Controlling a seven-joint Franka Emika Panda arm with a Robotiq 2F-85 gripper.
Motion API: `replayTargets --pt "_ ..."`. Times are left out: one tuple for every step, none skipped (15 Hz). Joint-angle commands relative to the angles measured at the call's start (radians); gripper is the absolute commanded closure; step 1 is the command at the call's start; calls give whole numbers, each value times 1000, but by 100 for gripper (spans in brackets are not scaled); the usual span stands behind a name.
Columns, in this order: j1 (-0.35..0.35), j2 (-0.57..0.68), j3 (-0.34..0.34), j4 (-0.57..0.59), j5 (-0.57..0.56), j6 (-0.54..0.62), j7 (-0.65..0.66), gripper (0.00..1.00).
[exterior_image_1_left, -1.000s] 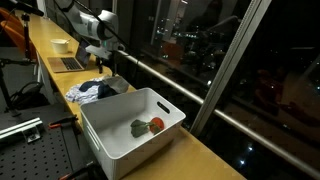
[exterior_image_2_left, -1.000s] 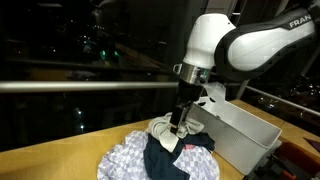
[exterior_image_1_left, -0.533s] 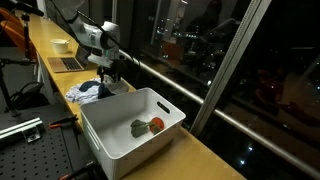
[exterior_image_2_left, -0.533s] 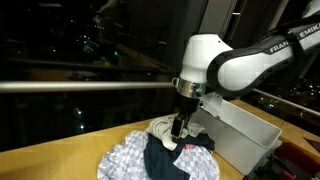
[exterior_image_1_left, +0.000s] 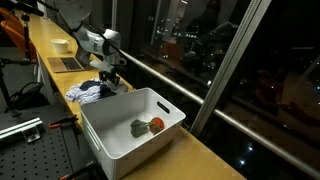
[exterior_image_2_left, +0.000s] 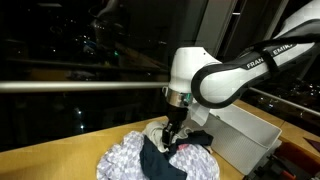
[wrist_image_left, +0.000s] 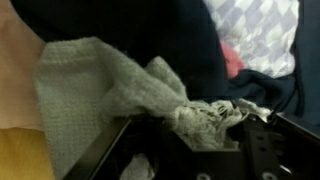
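Note:
My gripper (exterior_image_2_left: 168, 137) is down in a pile of clothes (exterior_image_2_left: 160, 158) on the wooden counter (exterior_image_1_left: 190, 155). In the wrist view my jaws (wrist_image_left: 195, 125) are closing on a bunched grey-white knitted cloth (wrist_image_left: 100, 85), whose frayed edge sits between the fingers. A dark navy garment (wrist_image_left: 140, 30) lies under and behind it, with a white patterned cloth (wrist_image_left: 255, 25) beyond. In an exterior view the pile (exterior_image_1_left: 95, 92) lies next to a white bin (exterior_image_1_left: 130, 130), with my gripper (exterior_image_1_left: 108, 78) over its far side.
The white bin holds a red and a green item (exterior_image_1_left: 147, 126). A laptop (exterior_image_1_left: 70, 63) and a white bowl (exterior_image_1_left: 60, 45) sit further along the counter. A metal rail and dark window glass (exterior_image_1_left: 190, 50) run along the counter's far edge.
My arm has lowered, and the gripper has sunk into the clothes and is closing on the grey-white cloth.

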Motion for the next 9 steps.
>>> replayTargets --pt "27 24 -8 51 8 -15 10 72" --pt "31 19 -8 50 8 -17 14 80" --pt "35 8 -9 46 8 -23 18 87" --pt "39 -3 -9 41 7 -26 23 93" --pt "45 -29 -9 29 4 -33 30 99" --pt "51 -57 -11 13 0 -36 39 99" --pt "55 -85 -10 -1 -3 -40 46 96" --pt "61 -131 -12 -28 -9 -46 57 96" --pt "65 -167 -13 -45 -14 -55 65 96"
